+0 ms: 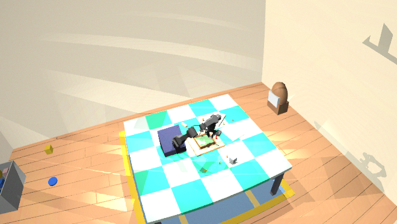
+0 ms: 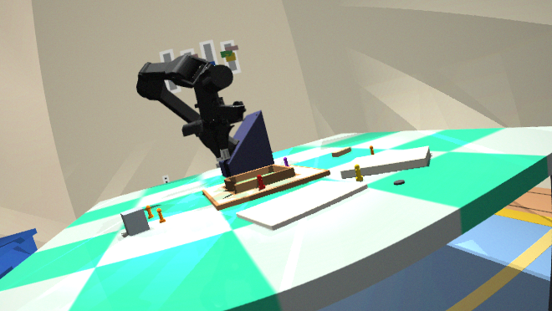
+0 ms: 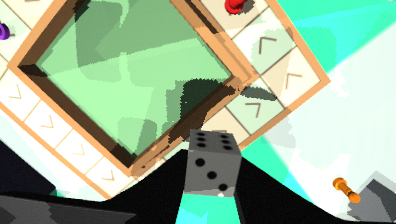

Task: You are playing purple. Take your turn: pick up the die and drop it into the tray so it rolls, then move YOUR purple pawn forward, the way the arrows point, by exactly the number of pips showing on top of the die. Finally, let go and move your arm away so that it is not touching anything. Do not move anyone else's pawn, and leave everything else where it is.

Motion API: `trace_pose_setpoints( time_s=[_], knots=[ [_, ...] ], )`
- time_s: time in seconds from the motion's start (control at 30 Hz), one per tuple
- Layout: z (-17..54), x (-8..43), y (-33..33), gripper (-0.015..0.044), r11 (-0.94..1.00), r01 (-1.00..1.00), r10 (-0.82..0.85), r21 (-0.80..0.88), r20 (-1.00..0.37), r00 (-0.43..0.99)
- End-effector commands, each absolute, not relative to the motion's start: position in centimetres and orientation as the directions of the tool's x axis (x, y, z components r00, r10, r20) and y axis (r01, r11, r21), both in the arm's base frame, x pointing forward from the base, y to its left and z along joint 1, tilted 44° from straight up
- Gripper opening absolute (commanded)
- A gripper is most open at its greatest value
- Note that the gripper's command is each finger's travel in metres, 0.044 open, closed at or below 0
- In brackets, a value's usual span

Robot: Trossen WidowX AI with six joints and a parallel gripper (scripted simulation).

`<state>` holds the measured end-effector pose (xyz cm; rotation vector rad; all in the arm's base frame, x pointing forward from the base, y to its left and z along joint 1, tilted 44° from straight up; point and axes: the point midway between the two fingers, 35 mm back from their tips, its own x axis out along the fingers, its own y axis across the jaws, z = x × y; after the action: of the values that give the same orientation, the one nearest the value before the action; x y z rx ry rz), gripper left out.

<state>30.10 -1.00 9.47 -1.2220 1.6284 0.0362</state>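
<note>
- Top view: the board (image 1: 210,150) (image 2: 272,191) (image 3: 300,38) lies around the middle of the bench (image 1: 189,196) (image 2: 376,251) (image 3: 315,50), away from its four corners, with the tray (image 1: 207,146) (image 2: 247,184) (image 3: 75,120) on it. The arm (image 1: 214,120) (image 2: 209,96) reaches over it. The die is too hidden here to tell.
- Exterior view: the fingers (image 2: 224,155) point down, above the board's left side in this picture, with the die (image 2: 225,154) (image 3: 212,167) at their tips. The purple pawn (image 2: 286,161) (image 3: 4,31) stands on the other side of the tray from the bench's near edge; the red pawn (image 2: 261,182) (image 3: 234,5) stands on the near side.
- Wrist view: the fingers are clamped on the die, one at each side. In this picture the tray opens ahead and to the left of the die, beyond the nearest wall corner. So the coming move, I judge, is a short shift across this wall, and only then the release. If they open too early, the die could hit the rim or fall outside. The roll is not yet done.
</note>
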Motion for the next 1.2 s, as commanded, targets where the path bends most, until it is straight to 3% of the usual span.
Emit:
trace_pose_setpoints(
  time_s=[0.0, 0.67, 0.87, 1.17],
  knots=[
    [8.2, 29.7, 0.0, 0.0, 0.399, -0.8, -0.677, -0.448, -0.733, 0.073],
    [2.8, 27.1, 3.7, 0.0, -0.067, -0.997, -0.68, -0.045, -0.729, 0.079],
    [2.6, 27.0, 3.6, 0.0, -0.064, -0.997, -0.666, -0.033, -0.743, 0.067],
    [1.7, 26.2, 3.0, 0.0, -0.014, -0.999, -0.441, 0.048, -0.897, -0.037]
  ],
)
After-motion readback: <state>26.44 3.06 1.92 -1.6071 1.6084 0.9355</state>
